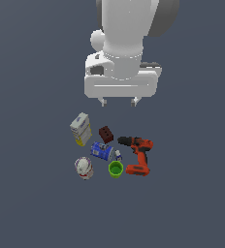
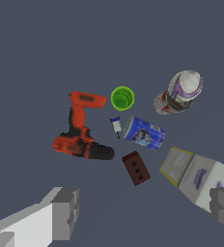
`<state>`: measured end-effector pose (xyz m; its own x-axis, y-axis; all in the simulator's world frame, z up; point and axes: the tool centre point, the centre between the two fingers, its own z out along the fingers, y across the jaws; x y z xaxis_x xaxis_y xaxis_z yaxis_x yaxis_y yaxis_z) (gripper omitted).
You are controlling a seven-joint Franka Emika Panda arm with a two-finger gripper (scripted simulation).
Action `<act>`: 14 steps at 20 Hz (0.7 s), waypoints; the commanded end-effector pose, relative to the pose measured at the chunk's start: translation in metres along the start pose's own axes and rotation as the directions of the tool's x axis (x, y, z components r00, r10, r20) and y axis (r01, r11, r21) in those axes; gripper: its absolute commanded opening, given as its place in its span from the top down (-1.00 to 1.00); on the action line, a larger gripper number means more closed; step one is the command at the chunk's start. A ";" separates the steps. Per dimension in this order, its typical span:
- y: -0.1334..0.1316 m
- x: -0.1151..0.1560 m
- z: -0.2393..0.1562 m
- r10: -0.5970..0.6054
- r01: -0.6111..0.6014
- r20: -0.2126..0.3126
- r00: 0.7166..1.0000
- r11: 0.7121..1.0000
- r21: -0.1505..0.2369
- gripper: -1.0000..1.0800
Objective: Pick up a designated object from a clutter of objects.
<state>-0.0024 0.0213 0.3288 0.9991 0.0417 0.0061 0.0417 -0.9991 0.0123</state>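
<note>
The designated object is a whitish ball with faint coloured marks. It lies against a red-and-white can at the edge of the clutter. In the exterior view the ball sits at the clutter's left front, and I cannot tell it apart from the can. My gripper is open and empty, high above the clutter and nearer its back. In the wrist view its fingers flank the gripper's middle, well apart from the ball.
The clutter holds an orange-red drill, a green cup, a blue can on its side, a dark red block, a white-and-yellow box and a small white-blue item. All rest on a flat grey floor.
</note>
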 end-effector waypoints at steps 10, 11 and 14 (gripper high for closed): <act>0.022 0.001 -0.006 0.033 -0.033 0.001 0.999 0.999 -0.023 -0.92; 0.023 0.001 -0.006 0.033 -0.033 0.001 0.999 0.999 -0.025 -0.92; 0.023 0.000 -0.006 0.032 -0.032 0.001 0.999 0.999 -0.024 -0.92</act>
<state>-0.0011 -0.0012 0.3353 0.9999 0.0091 0.0061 0.0088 -0.9993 0.0357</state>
